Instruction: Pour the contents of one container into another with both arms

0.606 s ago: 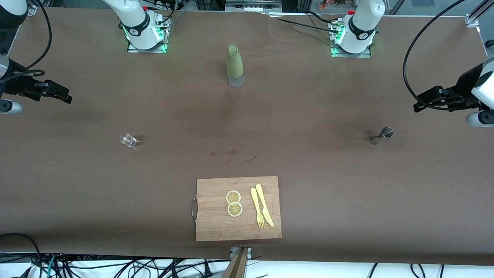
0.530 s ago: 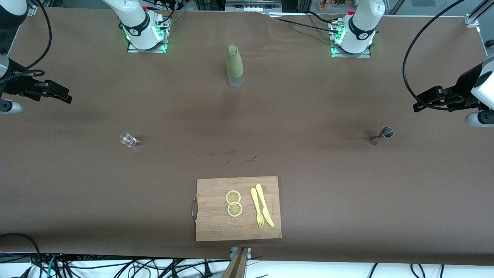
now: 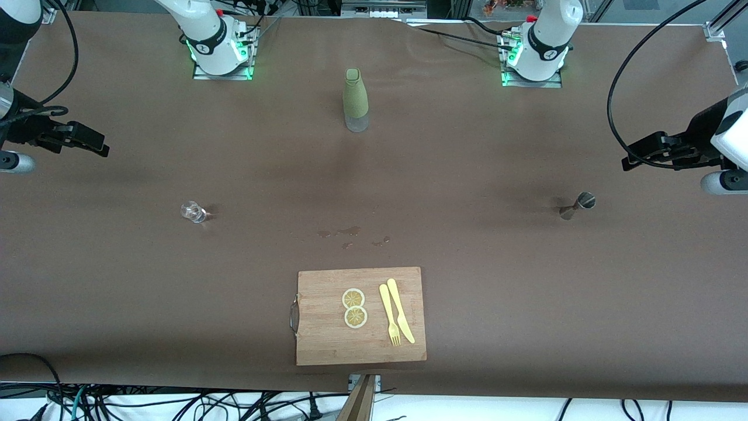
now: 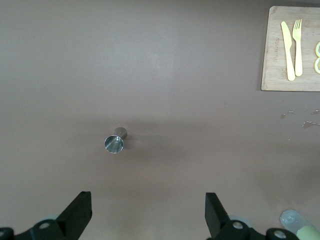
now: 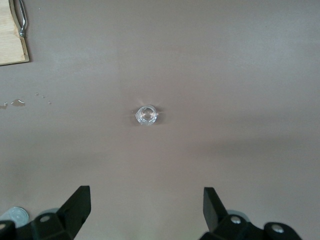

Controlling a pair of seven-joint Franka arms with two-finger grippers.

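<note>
A tiny clear glass cup (image 3: 193, 211) (image 5: 147, 116) stands upright on the brown table toward the right arm's end. A tiny steel jigger (image 3: 579, 204) (image 4: 115, 141) stands toward the left arm's end. My right gripper (image 3: 99, 147) (image 5: 146, 205) hangs open and empty high over the table's edge region, well apart from the cup. My left gripper (image 3: 628, 162) (image 4: 148, 207) also hangs open and empty, up above the table near the jigger's end. Both containers stand untouched.
A tall olive-green bottle (image 3: 355, 99) stands between the two arm bases. A wooden cutting board (image 3: 360, 316) with lemon slices (image 3: 354, 307), a yellow fork and knife (image 3: 396, 317) lies near the front camera. Small liquid spots (image 3: 350, 234) mark the table just past the board.
The left gripper has hardly moved. The right arm, cup and jigger have hardly moved.
</note>
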